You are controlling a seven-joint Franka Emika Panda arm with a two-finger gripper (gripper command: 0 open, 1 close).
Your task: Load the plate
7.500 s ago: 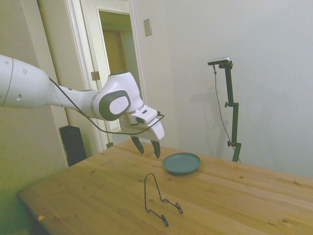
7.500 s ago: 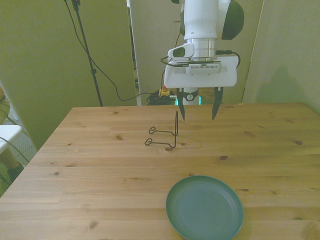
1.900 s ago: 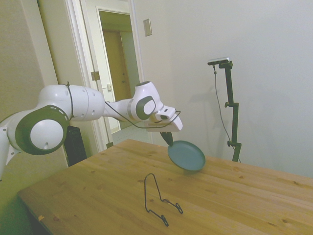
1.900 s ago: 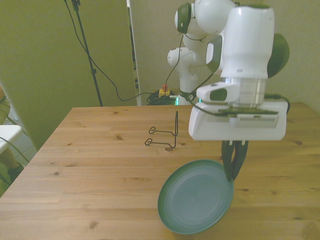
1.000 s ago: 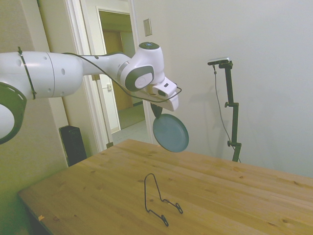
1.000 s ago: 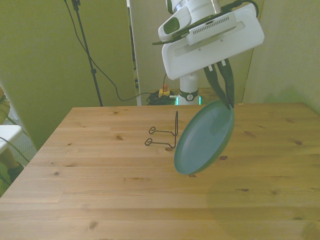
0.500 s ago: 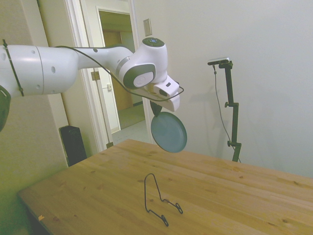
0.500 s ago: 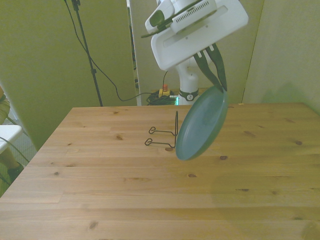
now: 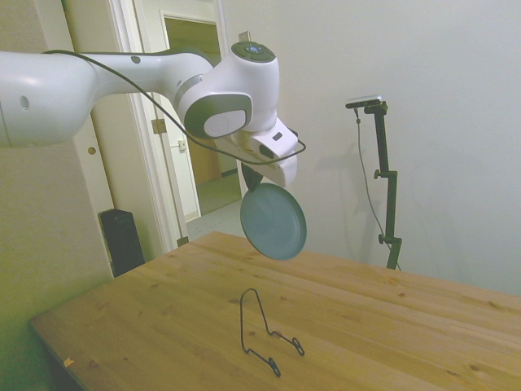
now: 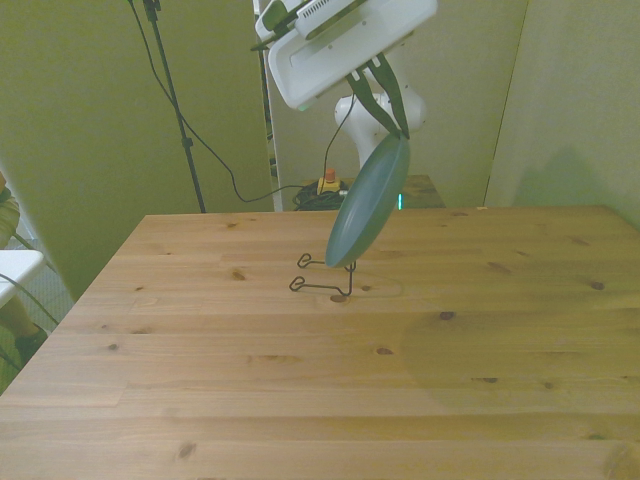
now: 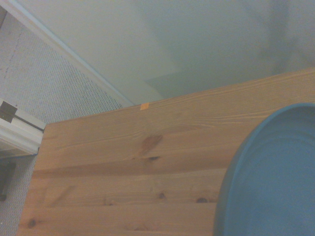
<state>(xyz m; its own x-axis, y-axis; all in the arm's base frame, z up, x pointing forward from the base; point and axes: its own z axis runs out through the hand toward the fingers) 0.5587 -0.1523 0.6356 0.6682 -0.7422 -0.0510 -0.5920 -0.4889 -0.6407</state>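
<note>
**Aloft: teal plate gripped by its rim above the wire stand**

Well clear of the wooden bench point(image 9: 391, 326), the round, shallow teal blue-green plate point(image 9: 273, 221) hangs in the air, tilted steeply so that it stands close to on edge. The white arm's two-finger gripper point(image 10: 383, 100) has its dark fingers point(image 10: 391, 98) clamped on the plate's upper rim, and the rest of the plate slopes down and toward the front view's left below them.

On the bench under it stands the thin black wire stand point(image 9: 262, 331), upright, with its two looped feet pointing toward the front view's left. In the front view the plate's lower edge overlaps the top of the stand's upright wire; the side view shows open air between plate and stand, so they look apart, though how nearly the plate sits straight above the stand is hard to judge.

The wrist view shows a curved part of the plate's rim point(image 11: 231, 187) and dished face close by, with bare bench planks point(image 11: 123, 167) behind it.
</note>
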